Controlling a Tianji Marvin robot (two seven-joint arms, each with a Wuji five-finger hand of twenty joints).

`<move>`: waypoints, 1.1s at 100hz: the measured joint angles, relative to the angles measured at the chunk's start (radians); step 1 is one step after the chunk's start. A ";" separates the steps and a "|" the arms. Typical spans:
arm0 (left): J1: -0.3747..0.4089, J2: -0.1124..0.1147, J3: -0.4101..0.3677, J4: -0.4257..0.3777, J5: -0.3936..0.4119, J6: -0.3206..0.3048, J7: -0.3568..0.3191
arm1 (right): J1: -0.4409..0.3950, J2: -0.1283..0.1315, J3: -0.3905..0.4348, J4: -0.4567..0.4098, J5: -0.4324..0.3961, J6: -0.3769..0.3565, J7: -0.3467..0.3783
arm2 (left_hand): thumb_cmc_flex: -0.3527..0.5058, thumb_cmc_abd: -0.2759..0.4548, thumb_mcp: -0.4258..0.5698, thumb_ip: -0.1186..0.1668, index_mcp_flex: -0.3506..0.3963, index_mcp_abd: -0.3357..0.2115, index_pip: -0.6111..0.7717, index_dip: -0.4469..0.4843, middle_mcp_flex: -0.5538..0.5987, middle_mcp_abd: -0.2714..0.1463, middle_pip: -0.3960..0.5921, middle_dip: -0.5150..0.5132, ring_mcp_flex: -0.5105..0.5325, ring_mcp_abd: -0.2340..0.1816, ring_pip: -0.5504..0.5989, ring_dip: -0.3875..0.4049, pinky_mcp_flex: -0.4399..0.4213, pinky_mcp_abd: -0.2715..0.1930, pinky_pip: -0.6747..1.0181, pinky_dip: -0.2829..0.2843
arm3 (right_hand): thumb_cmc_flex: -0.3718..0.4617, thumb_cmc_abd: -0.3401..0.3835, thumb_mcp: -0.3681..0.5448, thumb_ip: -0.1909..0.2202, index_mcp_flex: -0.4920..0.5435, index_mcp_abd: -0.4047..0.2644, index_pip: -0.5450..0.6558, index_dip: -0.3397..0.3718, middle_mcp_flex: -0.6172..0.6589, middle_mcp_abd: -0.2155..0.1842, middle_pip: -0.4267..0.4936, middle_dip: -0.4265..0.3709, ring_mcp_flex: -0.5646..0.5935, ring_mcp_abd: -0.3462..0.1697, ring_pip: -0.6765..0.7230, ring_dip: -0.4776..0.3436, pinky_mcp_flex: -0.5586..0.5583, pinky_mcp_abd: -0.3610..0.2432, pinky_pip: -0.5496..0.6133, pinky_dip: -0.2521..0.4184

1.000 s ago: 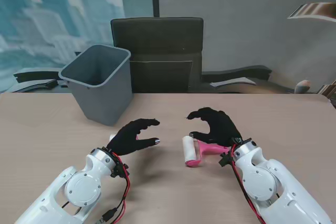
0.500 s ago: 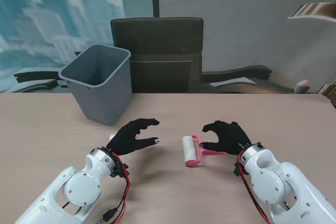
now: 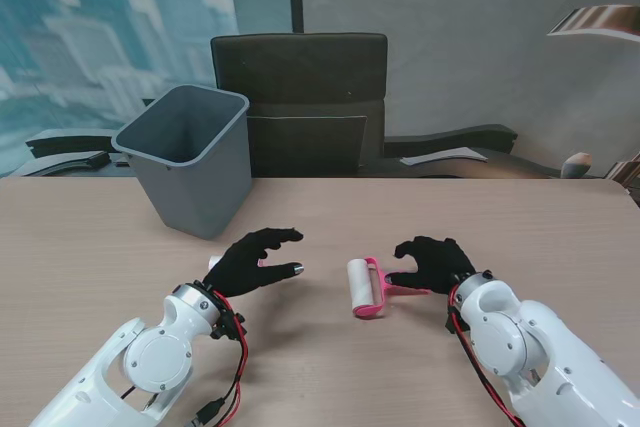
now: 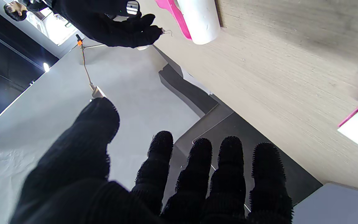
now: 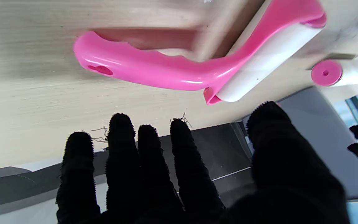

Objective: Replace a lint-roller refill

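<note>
A pink lint roller (image 3: 372,290) with a white roll (image 3: 359,286) lies on the table between my hands; its handle (image 5: 141,67) runs toward my right hand. My right hand (image 3: 432,262) hovers over the handle's end, fingers spread, holding nothing. My left hand (image 3: 252,259) floats to the left of the roller, open, fingers curled loosely. A spare white refill with a pink end cap (image 5: 337,73) lies by the left hand, mostly hidden behind it in the stand view (image 3: 214,264).
A grey waste bin (image 3: 190,157) stands on the table at the far left. A dark office chair (image 3: 300,102) sits behind the table's far edge.
My right hand has drawn back toward me and to the right along the roller's handle and lowered. The roller and my left hand have stayed put.
</note>
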 measured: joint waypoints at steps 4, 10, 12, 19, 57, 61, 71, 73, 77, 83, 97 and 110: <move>0.000 0.000 0.000 0.000 0.000 0.001 -0.002 | 0.005 -0.004 -0.002 0.007 0.008 0.004 0.000 | 0.000 0.000 0.000 0.000 0.000 -0.001 0.000 0.000 0.000 0.000 0.000 0.000 0.000 0.000 0.000 0.000 0.005 0.000 0.000 0.000 | 0.000 0.000 0.000 0.000 0.002 0.000 0.007 0.000 0.010 0.000 0.003 0.003 0.000 0.000 0.011 0.000 0.001 0.000 0.005 0.000; -0.001 0.000 0.002 0.000 0.000 0.003 -0.003 | 0.008 -0.007 -0.002 0.008 0.010 0.008 0.015 | 0.000 0.000 0.000 0.000 0.000 -0.003 0.000 0.000 0.000 0.000 0.000 0.000 0.000 0.000 0.001 0.000 0.009 0.000 0.002 0.000 | 0.008 0.000 0.000 0.000 0.012 0.000 0.010 0.001 0.010 0.001 0.003 0.003 0.000 0.000 0.012 0.003 0.001 0.000 0.011 0.001; -0.001 0.000 0.002 0.000 0.000 0.003 -0.003 | 0.010 -0.007 -0.003 0.008 0.010 0.010 0.020 | 0.000 0.000 0.000 0.000 0.000 -0.005 0.000 0.000 0.000 0.000 0.000 0.000 0.000 0.000 0.001 0.001 0.010 0.000 0.002 0.000 | 0.012 0.000 0.000 0.000 0.012 0.000 0.010 0.002 0.010 0.001 0.003 0.003 0.000 0.000 0.012 0.003 0.001 0.000 0.013 0.002; -0.002 0.000 0.003 0.000 0.000 0.006 -0.004 | 0.016 -0.007 -0.014 0.010 0.015 0.020 0.028 | 0.000 0.000 0.000 0.000 0.000 -0.007 0.000 0.000 0.000 0.000 0.000 0.000 0.000 0.000 0.002 0.001 0.010 0.000 0.011 0.001 | 0.051 0.000 0.000 0.000 0.014 0.000 0.010 0.008 0.010 0.001 0.004 0.003 0.000 0.000 0.022 0.003 0.002 0.000 0.014 0.009; -0.004 0.000 0.004 0.003 0.000 0.004 -0.008 | 0.059 -0.008 -0.079 0.045 0.037 0.064 0.028 | 0.000 0.000 0.000 0.000 0.010 -0.017 0.005 0.000 0.023 0.000 0.010 0.000 0.000 0.000 0.012 0.002 0.010 0.000 0.013 0.002 | 0.077 -0.023 0.005 0.025 0.048 -0.003 0.047 0.038 0.034 0.001 0.032 0.015 0.030 0.000 0.047 0.017 0.035 0.000 0.053 0.012; -0.004 0.000 0.004 0.003 0.000 0.004 -0.008 | 0.063 -0.009 -0.085 0.050 0.038 0.068 0.027 | 0.000 0.000 0.000 0.000 0.011 -0.028 0.011 0.000 0.025 0.000 0.010 0.000 0.000 0.000 0.012 0.002 0.010 0.000 0.014 0.002 | 0.077 -0.023 0.005 0.025 0.048 -0.021 0.057 0.039 0.051 0.001 0.047 0.015 0.031 0.000 0.048 0.017 0.036 0.000 0.055 0.012; -0.004 0.000 0.004 0.004 0.000 0.004 -0.008 | 0.079 -0.010 -0.104 0.065 0.045 0.086 0.026 | 0.000 0.000 0.000 0.000 0.021 -0.039 0.015 0.000 0.029 -0.001 0.010 0.000 0.025 0.001 0.014 0.002 0.011 0.000 0.015 0.002 | 0.077 -0.023 0.005 0.025 0.049 -0.021 0.057 0.048 0.061 0.001 0.048 0.015 0.036 0.000 0.060 0.018 0.040 0.000 0.065 0.012; -0.004 0.000 0.004 0.004 0.000 0.004 -0.008 | 0.083 -0.010 -0.109 0.069 0.047 0.091 0.025 | 0.000 0.000 0.000 0.000 0.021 -0.039 0.016 0.000 0.029 -0.001 0.010 0.000 0.025 0.001 0.014 0.003 0.011 0.000 0.015 0.002 | 0.077 -0.023 0.005 0.025 0.049 -0.021 0.057 0.050 0.061 0.001 0.048 0.017 0.036 0.000 0.061 0.018 0.040 0.000 0.065 0.012; -0.005 0.000 0.004 0.005 0.000 0.004 -0.008 | 0.091 -0.010 -0.119 0.076 0.051 0.101 0.023 | 0.000 0.000 0.000 0.000 0.021 -0.040 0.021 0.000 0.032 -0.001 0.009 0.000 0.025 0.001 0.014 0.003 0.011 0.000 0.016 0.002 | 0.080 -0.023 0.016 0.025 0.051 -0.021 0.057 0.051 0.061 0.001 0.048 0.020 0.038 0.000 0.070 0.018 0.040 0.000 0.068 0.012; -0.006 0.000 0.005 0.006 -0.001 0.004 -0.010 | 0.102 -0.011 -0.132 0.087 0.054 0.115 0.021 | 0.000 0.000 0.000 0.000 0.021 -0.040 0.024 0.000 0.049 -0.002 0.007 0.000 0.025 0.001 0.014 0.003 0.012 0.000 0.023 0.002 | 0.099 -0.055 0.017 0.025 0.063 -0.021 0.069 0.053 0.064 0.001 0.052 0.021 0.060 -0.001 0.078 0.025 0.050 0.000 0.078 0.012; -0.007 0.000 0.006 0.007 -0.003 0.005 -0.011 | 0.122 -0.014 -0.160 0.102 0.046 0.155 0.009 | 0.000 0.000 0.000 0.000 0.021 -0.041 0.025 0.001 0.049 -0.003 0.007 0.000 0.025 0.001 0.014 0.003 0.012 0.000 0.024 0.002 | 0.120 -0.064 0.016 0.025 0.084 -0.041 0.113 0.100 0.122 0.001 0.090 0.037 0.105 -0.002 0.121 0.030 0.076 0.000 0.115 0.012; -0.007 0.000 0.006 0.007 -0.004 0.004 -0.012 | 0.132 -0.017 -0.176 0.103 0.049 0.187 0.007 | 0.000 0.000 0.000 0.000 0.030 -0.043 0.033 0.001 0.049 -0.004 0.007 0.000 0.025 0.001 0.014 0.003 0.012 0.000 0.024 0.002 | 0.118 -0.064 0.028 0.025 0.099 -0.047 0.138 0.126 0.139 0.001 0.104 0.045 0.143 -0.002 0.149 0.039 0.100 0.004 0.148 0.012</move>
